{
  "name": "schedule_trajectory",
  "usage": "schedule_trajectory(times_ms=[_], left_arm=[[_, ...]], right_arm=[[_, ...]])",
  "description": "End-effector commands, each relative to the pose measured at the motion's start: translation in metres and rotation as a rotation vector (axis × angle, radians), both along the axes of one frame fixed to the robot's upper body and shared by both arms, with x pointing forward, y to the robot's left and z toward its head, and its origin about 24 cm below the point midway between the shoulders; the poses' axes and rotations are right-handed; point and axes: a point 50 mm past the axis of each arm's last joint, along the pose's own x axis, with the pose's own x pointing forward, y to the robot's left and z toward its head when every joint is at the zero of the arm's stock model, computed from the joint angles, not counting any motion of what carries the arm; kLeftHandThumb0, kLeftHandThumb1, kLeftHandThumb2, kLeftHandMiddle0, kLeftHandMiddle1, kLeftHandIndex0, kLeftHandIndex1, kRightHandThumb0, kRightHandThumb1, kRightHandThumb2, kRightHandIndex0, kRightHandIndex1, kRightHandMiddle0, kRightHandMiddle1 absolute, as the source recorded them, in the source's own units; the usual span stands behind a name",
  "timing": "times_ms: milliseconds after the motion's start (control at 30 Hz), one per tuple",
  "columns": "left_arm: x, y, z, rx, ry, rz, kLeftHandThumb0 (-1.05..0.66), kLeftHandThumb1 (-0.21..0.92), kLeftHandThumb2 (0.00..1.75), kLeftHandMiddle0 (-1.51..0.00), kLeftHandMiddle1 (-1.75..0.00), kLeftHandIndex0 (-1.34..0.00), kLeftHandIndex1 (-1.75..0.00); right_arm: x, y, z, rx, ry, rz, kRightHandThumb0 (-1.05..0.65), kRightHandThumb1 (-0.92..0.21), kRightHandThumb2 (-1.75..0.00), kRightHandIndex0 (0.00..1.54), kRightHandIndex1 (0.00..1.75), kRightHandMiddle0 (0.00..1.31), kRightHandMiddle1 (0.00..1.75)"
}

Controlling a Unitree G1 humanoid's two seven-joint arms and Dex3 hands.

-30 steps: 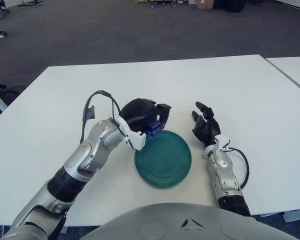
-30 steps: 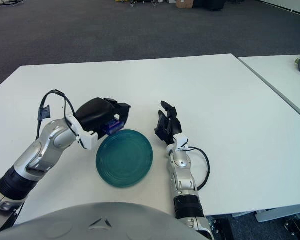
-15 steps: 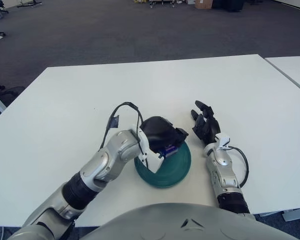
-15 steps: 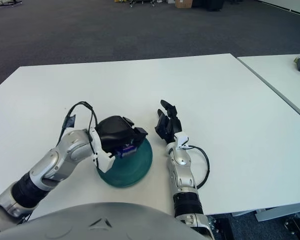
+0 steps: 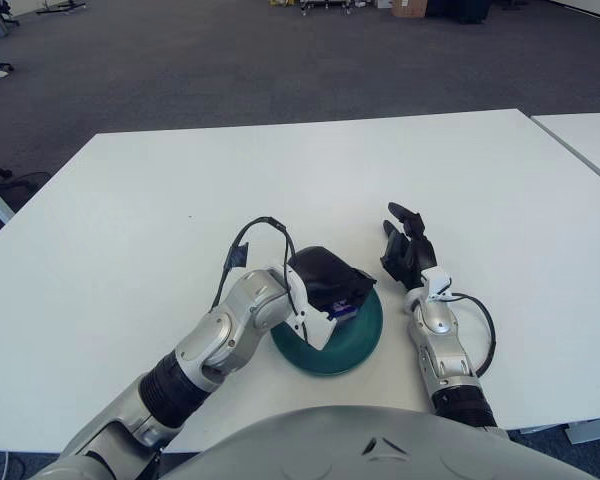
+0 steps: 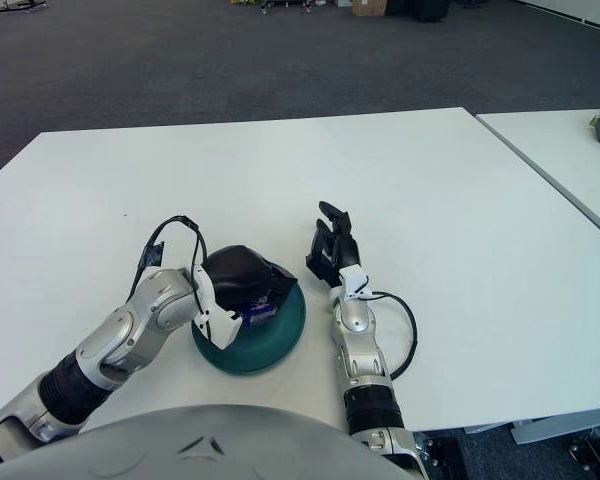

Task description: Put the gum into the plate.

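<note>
A: While the left robot hand [image 5: 330, 288] sits low over the plate [image 5: 360, 335], its fingers are curled around the gum [image 5: 342, 310]. Only a blue-purple edge of the pack shows under the palm, right above the green dish.

B: Noted. Risk on release?

A: Likely the pack is not yet resting on the plate; whether it touches cannot be told. If the fingers spread while it is tilted, it could skid toward the rim on the far side of the hand and slide onto the bench [image 5: 130, 220].

B: Anything else?

A: The wrist presses close to the near rim; a careless withdrawal could tip or drag the dish. The right robot hand [image 5: 407, 255], fingers loosely spread, shows just beside the plate, holding nothing.
</note>
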Motion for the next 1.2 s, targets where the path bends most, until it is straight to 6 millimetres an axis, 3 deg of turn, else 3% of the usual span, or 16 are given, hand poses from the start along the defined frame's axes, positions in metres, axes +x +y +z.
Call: schedule_trajectory(times_ms=[0, 133, 433, 533, 667, 700, 833, 933, 1100, 1167], left_arm=[[0.002, 0.002, -0.003, 0.004, 0.007, 0.007, 0.00, 0.28, 1.29, -0.56, -1.69, -0.61, -1.57], [0.002, 0.001, -0.006, 0.007, 0.025, -0.002, 0.00, 0.34, 1.17, -0.55, -1.65, -0.62, -1.50], [-0.001, 0.003, -0.016, 0.019, 0.023, -0.028, 0.00, 0.36, 1.14, -0.56, -1.63, -0.61, -1.48], [-0.002, 0.004, -0.017, 0.035, -0.006, -0.044, 0.00, 0.40, 1.10, -0.58, -1.64, -0.54, -1.48], [-0.002, 0.006, -0.020, 0.095, -0.001, -0.059, -0.01, 0.58, 0.92, -0.47, -1.70, -0.36, -1.53], [-0.002, 0.006, -0.021, 0.107, 0.004, -0.060, -0.27, 0.62, 0.79, -0.36, -1.69, -0.27, -1.51], [0.001, 0.007, -0.018, 0.141, 0.033, -0.095, -0.74, 0.83, 0.37, -0.16, -1.54, -0.09, -1.41], [0.003, 0.008, -0.014, 0.149, 0.066, -0.129, -0.86, 0.88, 0.29, -0.12, -1.42, -0.04, -1.38], [0.002, 0.010, -0.015, 0.180, 0.130, -0.191, -0.99, 0.92, 0.25, -0.10, -0.92, 0.00, -1.09], [0.002, 0.011, -0.014, 0.188, 0.138, -0.207, -1.01, 0.92, 0.24, -0.10, -0.83, 0.00, -1.01]], right_arm=[[-0.021, -0.004, -0.033, 0.006, 0.203, -0.018, -0.84, -0.92, -1.03, 0.39, 0.01, 0.00, 0.74], [-0.020, -0.003, -0.032, 0.018, 0.204, -0.016, -0.84, -0.92, -1.02, 0.38, 0.00, 0.00, 0.74], [-0.021, -0.001, -0.031, 0.030, 0.212, -0.012, -0.83, -0.92, -1.00, 0.35, 0.00, 0.00, 0.71], [-0.021, -0.001, -0.031, 0.048, 0.216, -0.016, -0.83, -0.92, -0.99, 0.34, 0.00, 0.00, 0.71], [-0.020, -0.002, -0.031, 0.067, 0.215, -0.021, -0.81, -0.92, -0.99, 0.32, 0.00, 0.00, 0.70], [-0.020, -0.002, -0.031, 0.070, 0.214, -0.022, -0.81, -0.92, -0.99, 0.32, 0.00, 0.00, 0.70], [-0.019, -0.001, -0.032, 0.076, 0.217, -0.020, -0.79, -0.92, -1.00, 0.33, 0.01, 0.00, 0.70], [-0.020, -0.001, -0.033, 0.077, 0.222, -0.013, -0.78, -0.92, -1.01, 0.34, 0.01, 0.00, 0.70], [-0.020, 0.001, -0.033, 0.080, 0.243, -0.004, -0.74, -0.92, -1.01, 0.32, 0.00, 0.00, 0.65], [-0.020, 0.001, -0.033, 0.079, 0.248, -0.003, -0.73, -0.92, -1.02, 0.32, 0.00, 0.00, 0.64]])
